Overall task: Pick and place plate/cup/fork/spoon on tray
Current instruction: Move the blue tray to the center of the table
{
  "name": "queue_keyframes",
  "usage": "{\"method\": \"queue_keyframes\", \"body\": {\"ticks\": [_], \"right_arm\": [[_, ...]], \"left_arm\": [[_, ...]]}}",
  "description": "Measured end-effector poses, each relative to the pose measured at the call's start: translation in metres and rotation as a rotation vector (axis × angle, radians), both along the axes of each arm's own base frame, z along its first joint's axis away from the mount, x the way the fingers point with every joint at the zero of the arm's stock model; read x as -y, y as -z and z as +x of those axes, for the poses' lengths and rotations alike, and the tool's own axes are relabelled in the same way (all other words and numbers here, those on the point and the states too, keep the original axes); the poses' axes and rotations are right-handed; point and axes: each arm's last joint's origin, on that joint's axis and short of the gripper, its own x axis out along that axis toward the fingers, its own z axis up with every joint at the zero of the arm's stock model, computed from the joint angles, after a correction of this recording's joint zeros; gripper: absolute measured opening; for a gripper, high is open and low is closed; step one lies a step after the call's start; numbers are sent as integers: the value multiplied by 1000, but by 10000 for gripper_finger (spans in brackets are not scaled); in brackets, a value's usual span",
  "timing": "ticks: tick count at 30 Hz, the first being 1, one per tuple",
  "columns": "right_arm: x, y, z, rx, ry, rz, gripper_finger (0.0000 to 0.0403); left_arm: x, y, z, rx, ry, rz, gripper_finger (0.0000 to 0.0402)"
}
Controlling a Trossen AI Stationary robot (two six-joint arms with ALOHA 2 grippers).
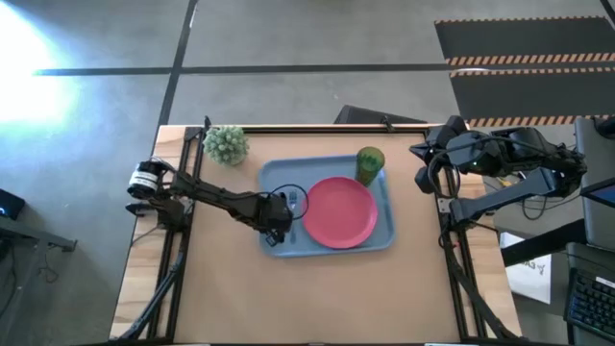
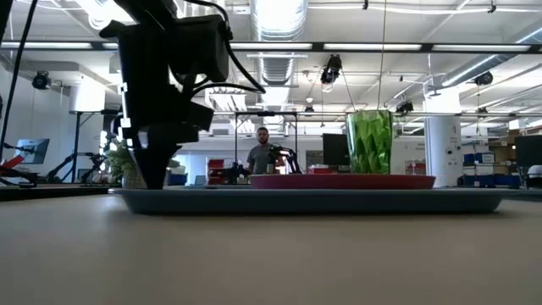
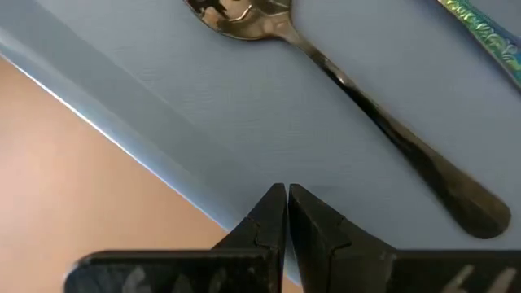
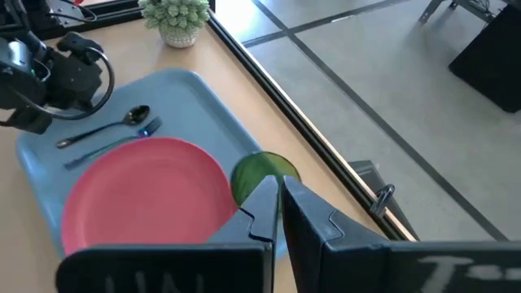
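The light blue tray [image 1: 279,245] lies in the middle of the table. On it lie the pink plate [image 1: 339,211] and, at its far right corner, the upright green cup [image 1: 370,164]. The spoon [image 3: 350,89] and the blue-handled fork [image 3: 488,37] lie side by side on the tray floor left of the plate; both also show in the right wrist view, the spoon [image 4: 106,130] and the fork [image 4: 114,148]. My left gripper [image 3: 286,195] is shut and empty, low over the tray's left part, beside the spoon's handle. My right gripper [image 4: 277,191] is shut and empty, high at the table's right edge.
A pale green fuzzy plant in a small pot [image 1: 226,144] stands at the table's far left, beyond the tray. Bare wood table [image 1: 317,298] lies on the near side of the tray. A person [image 2: 262,157] stands far off in the room behind.
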Motion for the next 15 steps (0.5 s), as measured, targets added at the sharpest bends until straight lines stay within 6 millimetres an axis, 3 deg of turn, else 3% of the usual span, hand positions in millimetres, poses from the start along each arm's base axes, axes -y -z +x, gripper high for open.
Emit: {"method": "queue_keyframes", "body": {"ticks": [7, 15], "right_arm": [[-1, 0, 1, -3, -13, 14, 9], [-3, 5, 12, -37, -54, 56, 9]], "left_arm": [[-3, -8, -17, -116, -24, 47, 0], [-7, -43, -26, 45, -75, 156, 0]]}}
